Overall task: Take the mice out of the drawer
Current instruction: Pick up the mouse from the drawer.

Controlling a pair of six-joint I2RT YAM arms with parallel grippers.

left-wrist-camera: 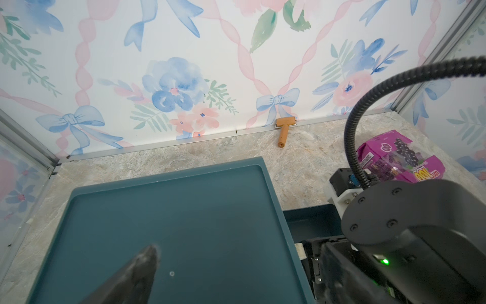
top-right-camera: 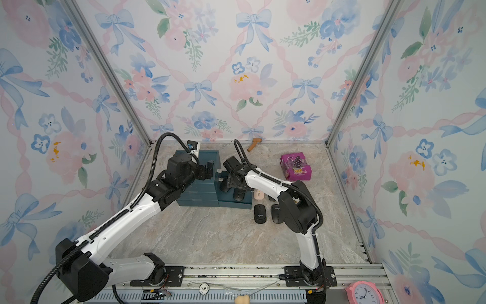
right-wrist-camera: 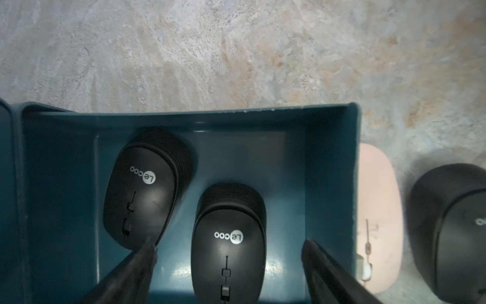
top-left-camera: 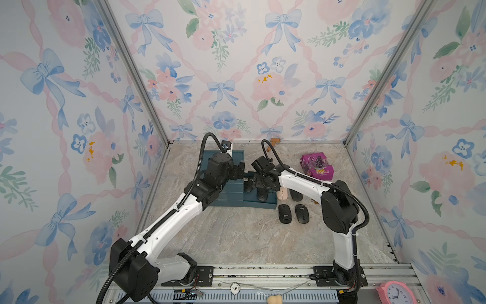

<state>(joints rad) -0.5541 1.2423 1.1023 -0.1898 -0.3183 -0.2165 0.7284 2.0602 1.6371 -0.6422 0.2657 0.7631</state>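
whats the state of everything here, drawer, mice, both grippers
drawer, pulled open
right gripper, open, down in the drawer
black mouse it straddles, in the drawer, not gripped
second black mouse, in the drawer
pink mouse, out, on the table beside the drawer
three more black mice, out on the table
left gripper, over the cabinet top, open

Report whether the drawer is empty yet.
Not empty: two black mice lie inside the drawer, between its walls, in the right wrist view.
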